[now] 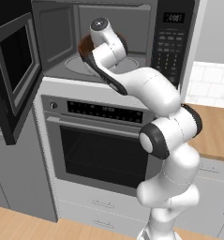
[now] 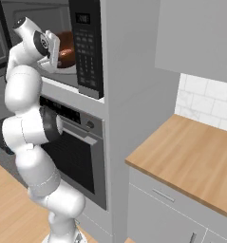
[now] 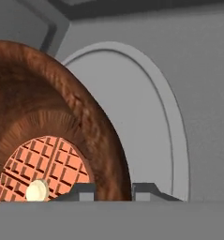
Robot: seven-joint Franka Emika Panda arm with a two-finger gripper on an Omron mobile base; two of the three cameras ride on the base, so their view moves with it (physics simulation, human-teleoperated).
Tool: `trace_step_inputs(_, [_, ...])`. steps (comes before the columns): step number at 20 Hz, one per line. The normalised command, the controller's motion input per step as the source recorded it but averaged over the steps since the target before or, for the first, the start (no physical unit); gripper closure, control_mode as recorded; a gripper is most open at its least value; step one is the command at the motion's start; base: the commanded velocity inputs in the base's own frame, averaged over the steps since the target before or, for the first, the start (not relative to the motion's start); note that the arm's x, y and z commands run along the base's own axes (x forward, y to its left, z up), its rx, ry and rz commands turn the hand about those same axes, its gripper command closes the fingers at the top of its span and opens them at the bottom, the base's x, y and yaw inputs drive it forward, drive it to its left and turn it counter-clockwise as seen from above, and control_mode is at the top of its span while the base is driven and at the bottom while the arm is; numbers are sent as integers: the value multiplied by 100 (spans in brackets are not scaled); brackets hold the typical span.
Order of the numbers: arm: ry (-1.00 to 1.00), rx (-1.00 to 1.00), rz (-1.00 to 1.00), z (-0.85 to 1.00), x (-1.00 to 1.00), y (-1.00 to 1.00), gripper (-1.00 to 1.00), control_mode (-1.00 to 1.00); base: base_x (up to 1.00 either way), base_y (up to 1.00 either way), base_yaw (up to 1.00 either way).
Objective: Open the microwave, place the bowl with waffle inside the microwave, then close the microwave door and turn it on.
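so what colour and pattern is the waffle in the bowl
Orange-tan with a square grid pattern: the waffle shows best in the hand view, lying inside the reddish-brown bowl.

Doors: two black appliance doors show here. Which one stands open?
The microwave door, swung out left with the grey cavity exposed. The oven door below, with its horizontal handle, is closed.
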Motion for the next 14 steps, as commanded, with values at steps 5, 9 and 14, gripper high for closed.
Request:
trace_step_inputs(5, [-13, 16, -4, -24, 13, -20, -100, -100, 0, 0, 0])
trace_step_inputs(9, [-32, 24, 0, -42, -11, -34, -100, -100, 0, 0, 0])
trace_step_inputs(14, [-58, 26, 1, -37, -40, -6, -100, -100, 0, 0, 0])
